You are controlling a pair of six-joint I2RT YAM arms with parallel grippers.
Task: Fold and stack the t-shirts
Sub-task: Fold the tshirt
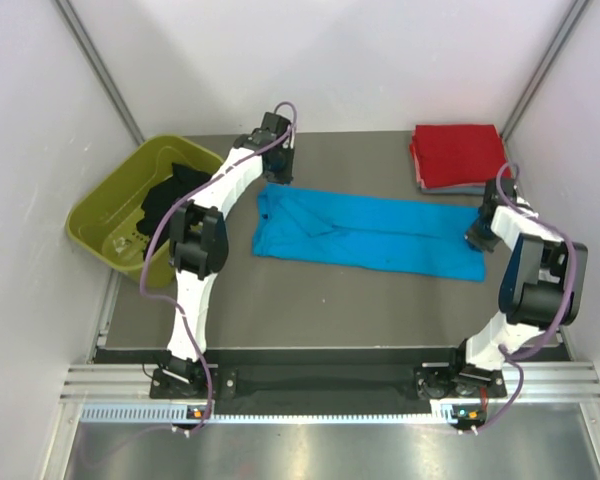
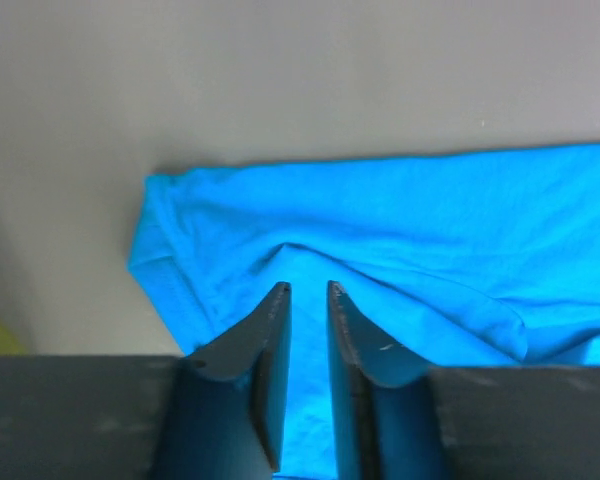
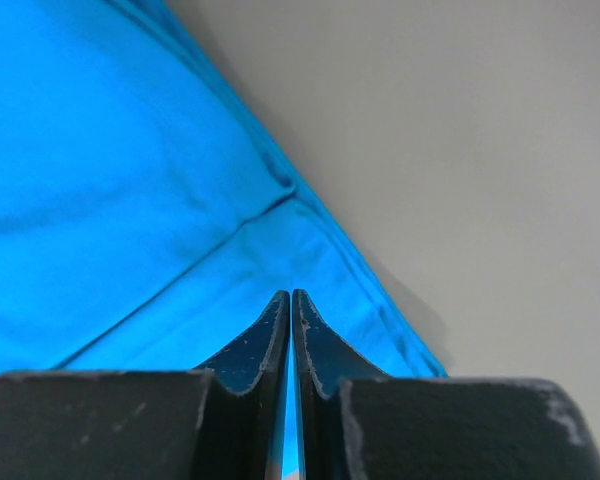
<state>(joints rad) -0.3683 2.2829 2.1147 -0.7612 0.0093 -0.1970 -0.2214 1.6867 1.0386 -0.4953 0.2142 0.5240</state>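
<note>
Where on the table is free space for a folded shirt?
Free: the strip between the turquoise shirt and the front edge of the table; the far strip between the left gripper and the red shirt. Crowded: the left side, with the green tub and left arm; the right end by the right gripper.

Left gripper (image 2: 308, 290): we see jaws slightly parted, pointing down.
Right gripper (image 3: 291, 296): we see jaws pressed together.

Turquoise shirt (image 1: 370, 232), plain. Red shirt (image 1: 458, 153), plain, atop grey-blue shirt (image 1: 465, 189). Black shirt (image 1: 165, 200) inside olive-green tub (image 1: 85, 225). Bench (image 1: 310, 300) grey.
</note>
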